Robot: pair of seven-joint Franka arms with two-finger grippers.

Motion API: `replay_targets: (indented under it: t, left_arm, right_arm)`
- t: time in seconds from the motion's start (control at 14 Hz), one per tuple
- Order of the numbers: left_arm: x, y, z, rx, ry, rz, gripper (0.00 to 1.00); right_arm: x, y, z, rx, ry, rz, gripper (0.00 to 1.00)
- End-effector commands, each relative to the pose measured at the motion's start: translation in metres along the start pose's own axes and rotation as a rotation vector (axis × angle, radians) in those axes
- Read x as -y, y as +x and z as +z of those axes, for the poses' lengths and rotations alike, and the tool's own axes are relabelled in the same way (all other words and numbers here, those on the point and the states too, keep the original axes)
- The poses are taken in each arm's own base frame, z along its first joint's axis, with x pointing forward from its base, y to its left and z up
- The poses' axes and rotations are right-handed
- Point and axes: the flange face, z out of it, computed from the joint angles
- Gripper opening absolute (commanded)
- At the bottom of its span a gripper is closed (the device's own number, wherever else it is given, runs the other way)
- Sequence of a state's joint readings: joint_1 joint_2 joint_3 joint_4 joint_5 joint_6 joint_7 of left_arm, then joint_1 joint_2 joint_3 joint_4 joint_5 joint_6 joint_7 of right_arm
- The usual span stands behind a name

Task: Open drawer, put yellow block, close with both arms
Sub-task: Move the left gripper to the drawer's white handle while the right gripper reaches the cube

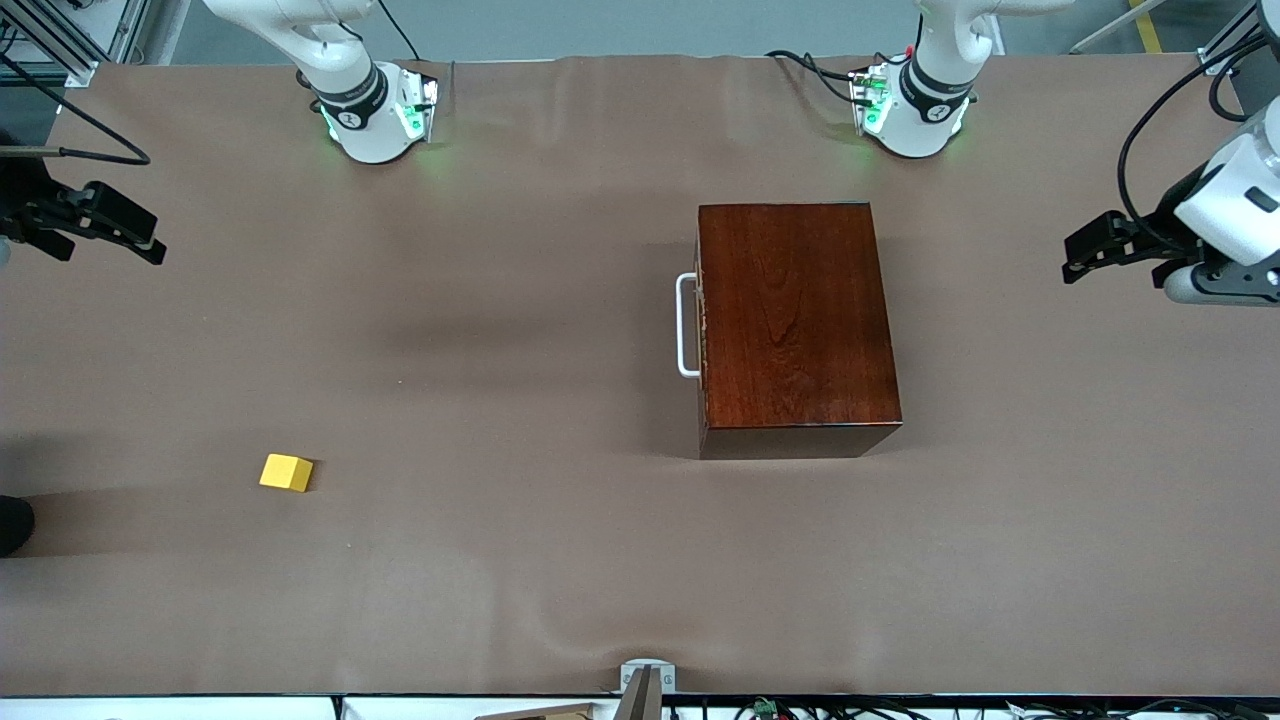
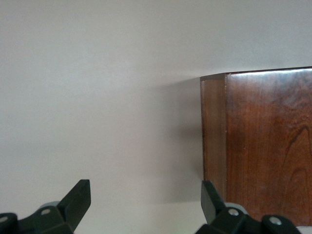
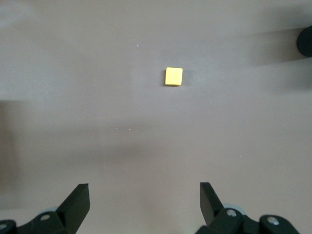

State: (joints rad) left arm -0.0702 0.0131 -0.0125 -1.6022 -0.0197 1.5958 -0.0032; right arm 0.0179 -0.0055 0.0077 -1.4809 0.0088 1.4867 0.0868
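Note:
The dark reddish-brown wooden box (image 1: pixel 795 320) stands on the table near the middle, a little toward the left arm's end. Its drawer is shut, and the white U-shaped handle (image 1: pixel 686 325) faces the right arm's end. The yellow block (image 1: pixel 286 472) lies on the table toward the right arm's end, nearer to the front camera than the box. My left gripper (image 1: pixel 1070 260) is open and empty over the table at the left arm's end; its wrist view (image 2: pixel 145 195) shows a corner of the box (image 2: pixel 268 146). My right gripper (image 1: pixel 155 245) is open and empty over the right arm's end; its wrist view (image 3: pixel 145 195) shows the block (image 3: pixel 173 76).
The brown table cover (image 1: pixel 500 330) is bare between block and box. A dark round object (image 1: pixel 12 525) sits at the table's edge on the right arm's end, near the block; it also shows in the right wrist view (image 3: pixel 305 41). A small grey bracket (image 1: pixel 647 680) sits at the table's front edge.

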Motion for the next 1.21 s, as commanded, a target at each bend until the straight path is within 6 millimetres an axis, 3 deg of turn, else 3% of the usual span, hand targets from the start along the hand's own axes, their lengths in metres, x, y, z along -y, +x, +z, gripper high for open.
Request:
replay_targets:
  t: [0.0,0.21,0.5,0.64,0.93,1.0,1.14]
  left_arm:
    - [-0.043,0.013,0.002,-0.01,-0.044,0.066,1.0]
    - [-0.119,0.023,0.001,-0.017,-0.056,0.021,1.0]
    - [-0.247,-0.003,0.012,0.013,-0.069,-0.066,1.0]
    - [-0.316,-0.013,0.025,0.031,-0.076,-0.126,1.0]
    - [-0.431,-0.044,0.073,0.038,-0.083,-0.111,1.0]
    - [-0.448,-0.047,0.088,0.036,-0.081,-0.13,1.0]
    - [-0.477,-0.056,0.122,0.014,-0.04,-0.172,1.0]
  right_arm:
    - [0.01,0.0,0.003,0.012,0.004,-0.019,1.0]
    - [0.001,0.001,0.003,0.01,0.001,-0.008,1.0]
    - [0.018,0.0,0.003,0.008,0.011,-0.034,1.0]
    - [0.028,0.008,0.018,0.037,0.008,-0.051,1.0]
    - [0.041,0.031,0.068,0.121,-0.006,-0.071,1.0]
    - [0.047,0.037,0.086,0.154,-0.024,-0.077,1.0]
    - [0.039,0.044,0.101,0.177,-0.024,-0.063,1.0]
